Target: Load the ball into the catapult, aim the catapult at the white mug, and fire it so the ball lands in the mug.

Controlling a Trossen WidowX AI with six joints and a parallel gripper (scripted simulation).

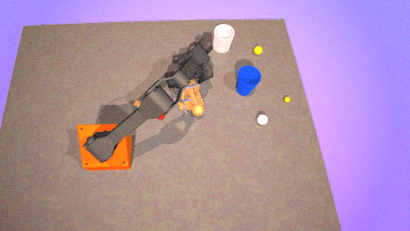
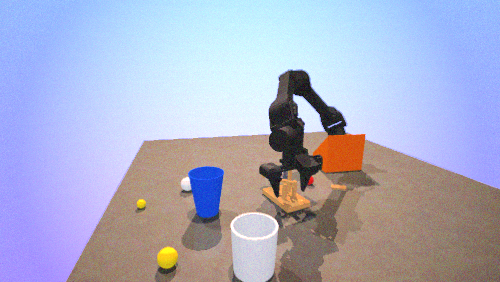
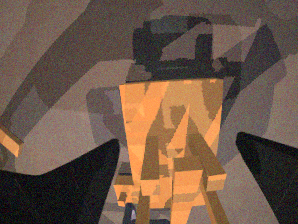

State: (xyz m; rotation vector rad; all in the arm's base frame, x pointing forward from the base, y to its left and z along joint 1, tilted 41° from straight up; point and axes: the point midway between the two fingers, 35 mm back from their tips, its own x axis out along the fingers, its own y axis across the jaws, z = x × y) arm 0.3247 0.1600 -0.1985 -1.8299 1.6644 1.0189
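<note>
The wooden catapult (image 1: 196,97) (image 2: 295,204) (image 3: 137,107) stands mid-table, its round cup (image 1: 198,110) on the side away from the white mug (image 1: 222,44) (image 2: 254,256); no ball shows in the cup. My gripper (image 2: 290,192) (image 3: 178,141) is open and empty, pointing down, with its fingers at either side of the catapult's mug-side part. Whether they touch it I cannot tell. The red ball (image 1: 161,117) (image 2: 311,180) lies beside the catapult, partly hidden by the arm. The white mug stands upright near the table's far edge in the top view.
A blue cup (image 1: 247,82) (image 2: 207,192) stands between a white ball (image 1: 262,120) (image 2: 186,184) and a larger yellow ball (image 1: 257,50) (image 2: 167,258). A smaller yellow ball (image 1: 287,99) (image 2: 141,204) lies near the edge. A wooden block (image 1: 137,103) (image 2: 338,187) lies near the orange base (image 1: 123,160) (image 2: 342,152).
</note>
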